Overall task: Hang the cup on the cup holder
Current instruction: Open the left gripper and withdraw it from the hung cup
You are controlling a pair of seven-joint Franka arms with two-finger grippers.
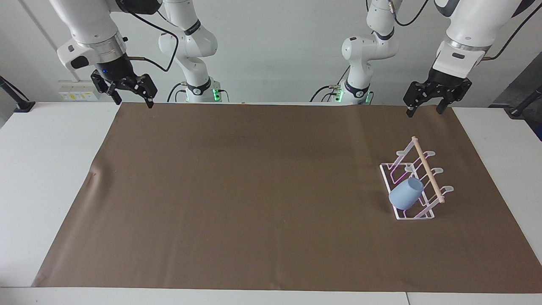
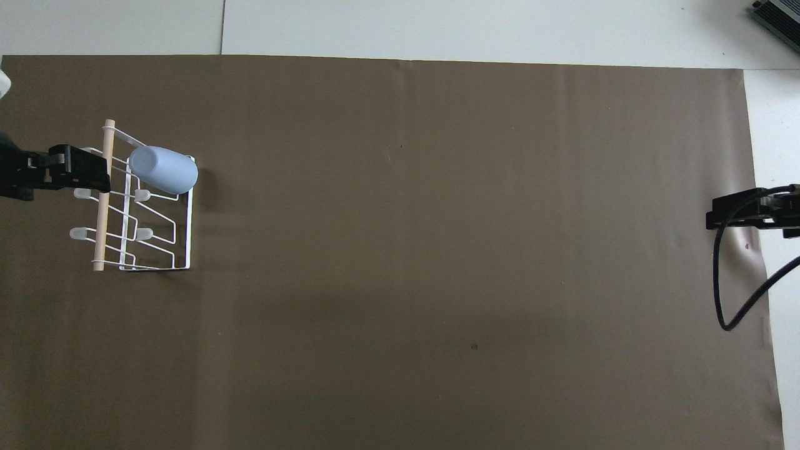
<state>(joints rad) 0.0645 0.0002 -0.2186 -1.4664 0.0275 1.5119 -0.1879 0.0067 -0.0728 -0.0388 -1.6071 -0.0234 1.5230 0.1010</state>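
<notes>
Pale blue cup (image 1: 405,194) is sitting tilted on the white wire cup holder (image 1: 417,182).
Left gripper (image 1: 424,111) and right gripper (image 1: 133,101) are hanging raised, fingers wide, holding nothing.

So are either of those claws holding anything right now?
No. Both the left end effector and right end effector are empty; the cup sits on the holder.

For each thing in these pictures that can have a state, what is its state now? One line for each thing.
Small matte light-blue tapered cup: tilted on the rack, at its end farthest from the robots, held by no gripper.
White wire rack with wooden dowel: standing on the brown mat, its other slots empty.
Left gripper: open, empty, raised above the mat near the rack.
Right gripper: open, empty, waiting in the air at its own end.
</notes>
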